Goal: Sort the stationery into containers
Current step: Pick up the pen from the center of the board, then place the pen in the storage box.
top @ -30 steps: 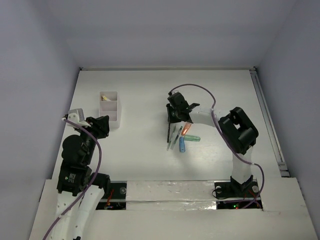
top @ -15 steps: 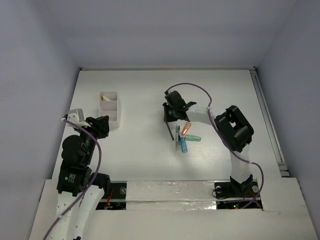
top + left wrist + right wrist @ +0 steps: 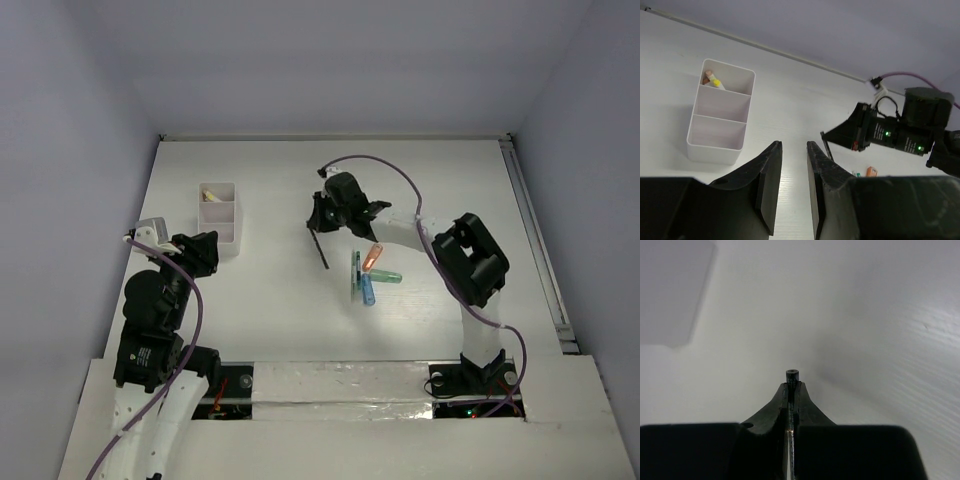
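Note:
My right gripper [image 3: 320,224] is shut on a slim dark pen [image 3: 322,252] and holds it above the table's middle, left of the pile. The pen's end [image 3: 792,373] sticks out between the closed fingers in the right wrist view. The pile holds an orange marker [image 3: 373,257], a mint-green marker [image 3: 385,277], a blue marker [image 3: 366,290] and a thin green pen [image 3: 354,270]. The white three-compartment organizer [image 3: 233,213] stands at the left. Its far compartment holds sticks with pink and yellow ends [image 3: 711,80]. My left gripper [image 3: 793,148] is open and empty, near the organizer.
White walls close in the table on three sides. A rail [image 3: 533,235] runs along the right edge. The right arm's purple cable [image 3: 385,170] loops over the table's middle. The organizer shows as a blur [image 3: 675,290] at the upper left of the right wrist view.
My right gripper has lifted the dark pen off the pile and carried it left and away, towards the organizer. The left arm has not moved.

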`<action>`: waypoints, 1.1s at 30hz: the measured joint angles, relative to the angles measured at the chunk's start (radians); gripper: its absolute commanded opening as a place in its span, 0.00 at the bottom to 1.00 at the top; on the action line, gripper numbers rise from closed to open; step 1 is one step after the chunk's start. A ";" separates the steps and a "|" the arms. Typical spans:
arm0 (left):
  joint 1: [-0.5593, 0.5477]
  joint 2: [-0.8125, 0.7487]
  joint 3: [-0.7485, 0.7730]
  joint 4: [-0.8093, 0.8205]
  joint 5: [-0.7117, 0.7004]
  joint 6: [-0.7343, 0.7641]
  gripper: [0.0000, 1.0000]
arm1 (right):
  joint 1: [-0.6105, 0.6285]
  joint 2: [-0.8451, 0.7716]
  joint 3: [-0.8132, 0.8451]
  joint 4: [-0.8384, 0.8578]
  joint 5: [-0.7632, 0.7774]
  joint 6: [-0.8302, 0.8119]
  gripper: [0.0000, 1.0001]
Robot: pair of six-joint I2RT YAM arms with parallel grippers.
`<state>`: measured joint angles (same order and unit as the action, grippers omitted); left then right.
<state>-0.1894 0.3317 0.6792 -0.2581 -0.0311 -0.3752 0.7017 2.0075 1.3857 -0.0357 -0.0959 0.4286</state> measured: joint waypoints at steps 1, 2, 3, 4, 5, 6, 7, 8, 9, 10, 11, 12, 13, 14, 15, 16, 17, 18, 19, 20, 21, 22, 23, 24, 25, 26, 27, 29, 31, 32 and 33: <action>0.000 0.000 0.000 0.000 0.000 0.000 0.24 | 0.000 -0.005 0.011 0.043 -0.027 0.017 0.00; 0.000 0.000 0.000 0.000 0.000 0.000 0.24 | 0.000 -0.008 0.023 0.088 -0.052 0.032 0.00; 0.000 0.000 0.000 0.000 -0.001 0.000 0.24 | 0.002 -0.008 0.038 0.137 -0.077 0.048 0.00; 0.000 0.000 0.000 0.000 -0.002 0.000 0.24 | 0.007 -0.008 0.057 0.206 -0.099 0.065 0.00; 0.000 0.000 0.000 0.000 -0.003 0.000 0.24 | 0.012 -0.008 0.071 0.267 -0.115 0.075 0.00; 0.000 0.000 0.000 0.000 -0.003 0.000 0.23 | 0.018 -0.003 0.091 0.318 -0.128 0.087 0.00; 0.000 0.000 0.000 0.000 -0.004 0.000 0.23 | 0.026 0.010 0.121 0.390 -0.143 0.101 0.00; 0.000 0.000 0.000 0.000 -0.004 0.000 0.23 | 0.033 0.030 0.154 0.463 -0.154 0.114 0.00; 0.000 0.000 0.000 -0.001 -0.005 0.000 0.23 | 0.040 0.054 0.192 0.532 -0.166 0.127 0.00; 0.000 0.000 0.000 -0.001 -0.006 0.000 0.24 | 0.046 0.086 0.230 0.601 -0.178 0.138 0.00; 0.000 0.000 0.000 -0.001 -0.007 0.000 0.23 | 0.049 0.122 0.274 0.671 -0.193 0.151 0.00; 0.000 0.000 0.000 -0.001 -0.008 0.000 0.23 | 0.055 0.169 0.332 0.736 -0.206 0.166 0.00; 0.000 0.000 0.000 -0.001 -0.008 0.000 0.23 | 0.061 0.218 0.386 0.785 -0.223 0.176 0.00; 0.000 0.001 0.000 -0.001 -0.010 0.000 0.23 | 0.066 0.262 0.436 0.823 -0.232 0.180 0.00; 0.000 0.001 0.000 -0.001 -0.011 0.000 0.24 | 0.069 0.309 0.492 0.848 -0.243 0.190 0.00; 0.000 0.002 0.000 -0.001 -0.013 0.000 0.24 | 0.074 0.364 0.559 0.856 -0.256 0.191 0.00; 0.000 0.003 0.000 -0.001 -0.014 0.000 0.23 | 0.078 0.414 0.626 0.855 -0.262 0.192 0.00; 0.000 0.005 0.000 -0.001 -0.016 0.000 0.24 | 0.080 0.466 0.701 0.854 -0.273 0.190 0.00; 0.000 0.005 0.000 -0.001 -0.017 0.000 0.23 | 0.084 0.516 0.775 0.843 -0.283 0.184 0.00; 0.000 0.007 0.000 -0.002 -0.019 0.000 0.23 | 0.086 0.559 0.843 0.826 -0.288 0.177 0.00; 0.000 0.008 0.000 -0.002 -0.020 0.000 0.23 | 0.089 0.599 0.903 0.811 -0.294 0.169 0.00; 0.000 0.008 0.000 -0.002 -0.022 0.000 0.24 | 0.091 0.621 0.938 0.798 -0.296 0.160 0.00; 0.000 0.010 0.000 -0.002 -0.023 0.000 0.24 | 0.093 0.638 0.965 0.786 -0.298 0.149 0.00; 0.000 0.011 0.000 -0.002 -0.023 0.000 0.24 | 0.095 0.652 0.986 0.777 -0.296 0.137 0.00; 0.000 0.013 0.000 -0.002 -0.024 0.000 0.23 | 0.098 0.663 1.001 0.772 -0.294 0.124 0.00; 0.000 0.015 0.000 -0.002 -0.025 0.000 0.23 | 0.100 0.670 1.012 0.769 -0.293 0.114 0.00; 0.000 0.017 0.000 -0.002 -0.025 0.000 0.23 | 0.104 0.675 1.018 0.765 -0.289 0.103 0.00; 0.000 0.021 0.000 -0.002 -0.026 0.000 0.24 | 0.111 0.686 1.035 0.755 -0.275 0.073 0.00; 0.000 0.023 0.000 -0.002 -0.026 0.000 0.24 | 0.123 0.705 1.067 0.741 -0.258 0.042 0.00; 0.000 0.023 0.000 -0.002 -0.026 0.000 0.23 | 0.129 0.717 1.084 0.738 -0.250 0.030 0.00; 0.000 0.024 0.000 -0.002 -0.027 0.000 0.23 | 0.133 0.725 1.093 0.737 -0.243 0.020 0.00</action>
<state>-0.1894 0.3553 0.6792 -0.2600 -0.0578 -0.3752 0.8349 2.7323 2.4790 0.7010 -0.3393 0.4484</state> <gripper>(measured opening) 0.233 0.043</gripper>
